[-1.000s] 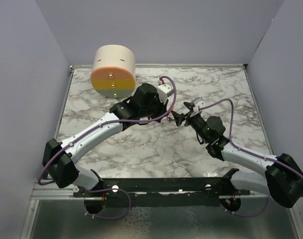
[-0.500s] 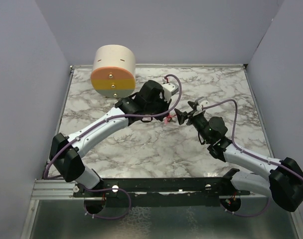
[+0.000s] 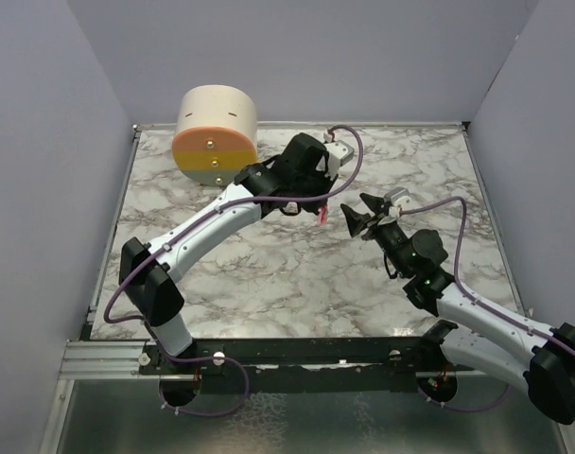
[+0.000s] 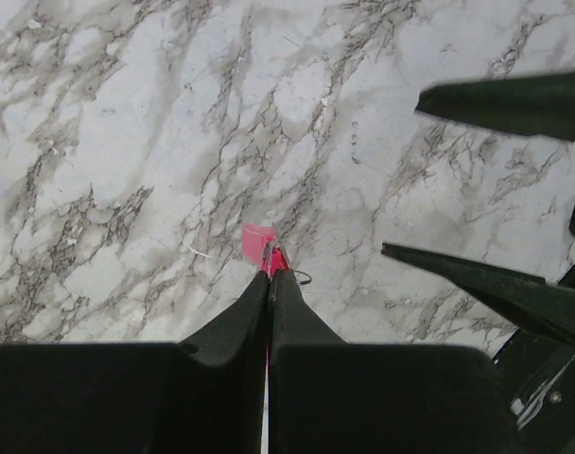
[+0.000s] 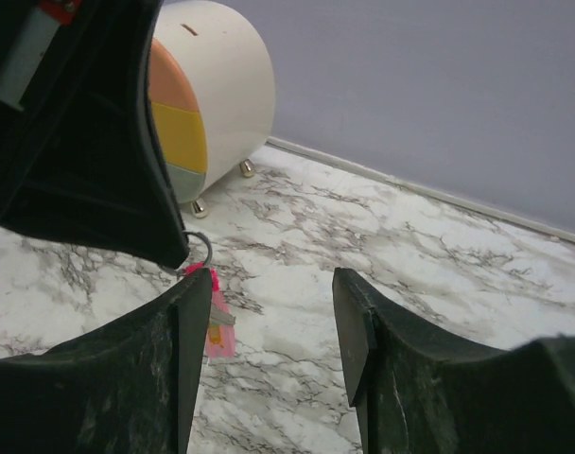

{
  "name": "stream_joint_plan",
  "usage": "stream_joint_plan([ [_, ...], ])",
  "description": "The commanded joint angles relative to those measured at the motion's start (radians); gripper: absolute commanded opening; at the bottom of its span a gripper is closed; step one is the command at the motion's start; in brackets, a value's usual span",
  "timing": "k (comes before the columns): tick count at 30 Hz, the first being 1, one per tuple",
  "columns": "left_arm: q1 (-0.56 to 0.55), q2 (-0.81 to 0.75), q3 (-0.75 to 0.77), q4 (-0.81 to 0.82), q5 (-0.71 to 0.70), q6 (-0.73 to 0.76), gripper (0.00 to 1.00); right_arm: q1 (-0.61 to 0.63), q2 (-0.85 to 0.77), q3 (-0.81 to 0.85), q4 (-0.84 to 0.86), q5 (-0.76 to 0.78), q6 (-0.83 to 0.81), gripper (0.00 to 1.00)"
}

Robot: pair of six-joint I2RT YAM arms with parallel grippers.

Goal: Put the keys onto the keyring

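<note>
Keyring (image 4: 260,242) pinched in left hand (image 4: 270,274), ring mostly hidden.

Keyring (image 3: 322,216) in left fingers (image 4: 238,317), beside right fingers (image 5: 361,333); canister (image 3: 215,135) behind-left on table (image 3: 269,274)

The white, grey-veined marble surface (image 3: 269,274) carries a round cream box (image 3: 217,132) with orange and yellow bands, standing on small brass feet near its far left corner.

Fixed camera looks down from high at the near side; 2 wrist cameras, close in, both catch the keyring (image 4: 261,248).
</note>
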Motion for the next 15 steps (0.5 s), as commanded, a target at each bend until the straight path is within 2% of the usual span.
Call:
stream_joint_plan([
  [1,-0.004,0.062,0.114,-0.078,-0.034,0.036,0.00,-0.002,0.004,-0.017,-0.012,-0.114,-0.027,0.46],
  [3,-0.004,0.087,0.150,-0.099,-0.037,0.044,0.00,-0.002,0.016,-0.015,-0.010,-0.153,-0.037,0.35],
  [5,-0.004,0.103,0.178,-0.113,-0.037,0.050,0.00,-0.002,0.030,-0.012,-0.010,-0.189,-0.045,0.31],
  [15,-0.004,0.115,0.208,-0.134,-0.040,0.065,0.00,-0.002,0.085,0.014,-0.025,-0.251,-0.059,0.37],
])
